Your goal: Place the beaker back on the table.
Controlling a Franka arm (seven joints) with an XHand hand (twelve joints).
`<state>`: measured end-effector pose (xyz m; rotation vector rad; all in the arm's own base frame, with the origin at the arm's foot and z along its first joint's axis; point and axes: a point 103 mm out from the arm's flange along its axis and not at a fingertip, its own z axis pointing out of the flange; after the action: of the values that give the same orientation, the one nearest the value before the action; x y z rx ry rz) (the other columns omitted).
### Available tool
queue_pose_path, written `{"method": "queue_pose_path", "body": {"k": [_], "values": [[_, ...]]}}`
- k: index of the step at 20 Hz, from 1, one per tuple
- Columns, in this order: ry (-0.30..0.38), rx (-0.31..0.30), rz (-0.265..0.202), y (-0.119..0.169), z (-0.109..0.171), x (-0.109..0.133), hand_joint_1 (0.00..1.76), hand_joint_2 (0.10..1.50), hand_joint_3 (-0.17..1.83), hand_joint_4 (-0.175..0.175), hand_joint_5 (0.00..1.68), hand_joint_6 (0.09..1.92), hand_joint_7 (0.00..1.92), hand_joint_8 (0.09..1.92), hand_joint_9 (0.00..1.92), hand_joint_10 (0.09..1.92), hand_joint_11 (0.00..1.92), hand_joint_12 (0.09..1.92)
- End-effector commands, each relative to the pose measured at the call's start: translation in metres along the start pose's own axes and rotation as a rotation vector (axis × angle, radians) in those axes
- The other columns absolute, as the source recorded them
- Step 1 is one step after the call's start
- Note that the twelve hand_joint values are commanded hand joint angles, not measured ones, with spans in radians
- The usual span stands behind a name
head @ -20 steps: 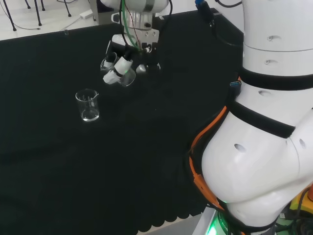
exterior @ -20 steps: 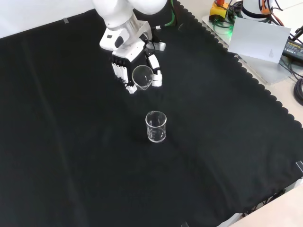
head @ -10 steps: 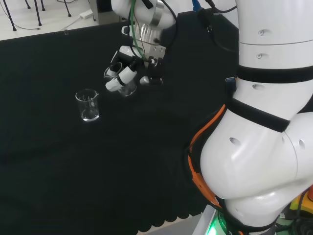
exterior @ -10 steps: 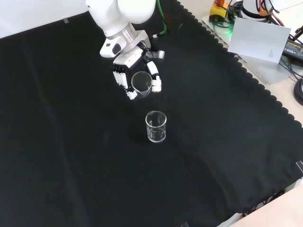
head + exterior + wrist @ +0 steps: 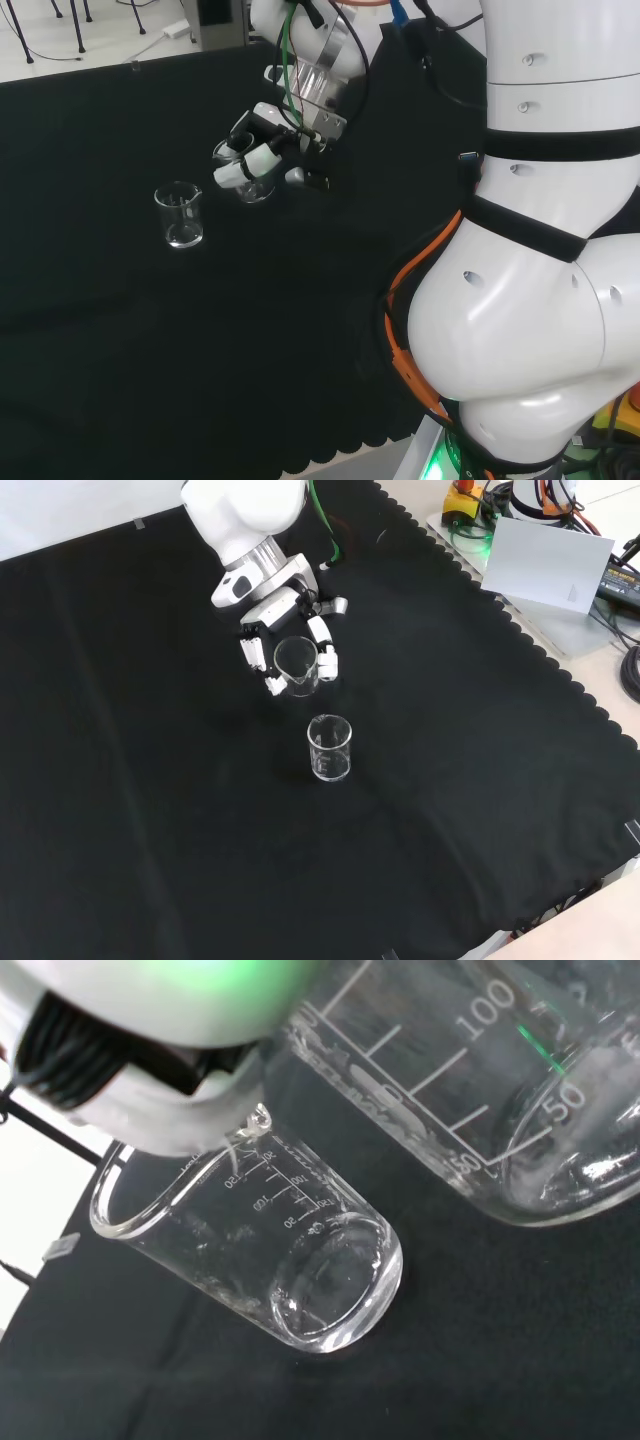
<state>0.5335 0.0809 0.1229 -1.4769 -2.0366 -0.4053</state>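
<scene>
Black cloth [image 5: 150,780] is covering the whole bench, its scalloped hem showing along the right edge in the front view. 2 clear glass beakers are showing on or over it.

The hand [image 5: 285,650] is reaching in from the top of the front view, with its fingers [image 5: 255,655] and thumb curling round the held beaker [image 5: 297,666]. That beaker is sitting between the fingers on its left and the thumb on its right, mouth facing upward and roughly upright. In the head view the hand [image 5: 262,150] is gripping the held beaker [image 5: 255,180] left of the white arm links [image 5: 540,250]; whether the glass base is touching the cloth cannot be told from either view.

The second beaker [image 5: 329,748] is standing upright and free on the cloth, just below the held one in the front view and apart from it. In the head view the second beaker [image 5: 180,215] is standing to the left of the hand.

The wrist view is adding detail that the other views are lacking: printed graduation marks are running down the held beaker [image 5: 480,1080], close and large, and down the second beaker [image 5: 270,1260] beyond it, and a green glow is falling on the blurred white part of the hand [image 5: 160,1030]
</scene>
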Motion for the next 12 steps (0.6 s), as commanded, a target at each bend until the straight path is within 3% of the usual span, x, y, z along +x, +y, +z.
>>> {"method": "queue_pose_path", "body": {"k": [1,9,12], "values": [[0.021,-0.064,0.009,0.002,0.015,-0.008,1.19,0.66,0.59,-0.054,1.38,0.44,1.64,0.35,1.50,0.54,1.37,0.80],[0.010,-0.109,0.011,0.007,0.031,-0.020,1.20,0.67,0.57,-0.078,1.39,0.42,1.65,0.32,1.50,0.52,1.37,0.79],[0.014,-0.101,0.001,0.010,0.037,-0.021,1.20,0.67,0.57,-0.081,1.39,0.41,1.65,0.32,1.49,0.51,1.36,0.79]]}}
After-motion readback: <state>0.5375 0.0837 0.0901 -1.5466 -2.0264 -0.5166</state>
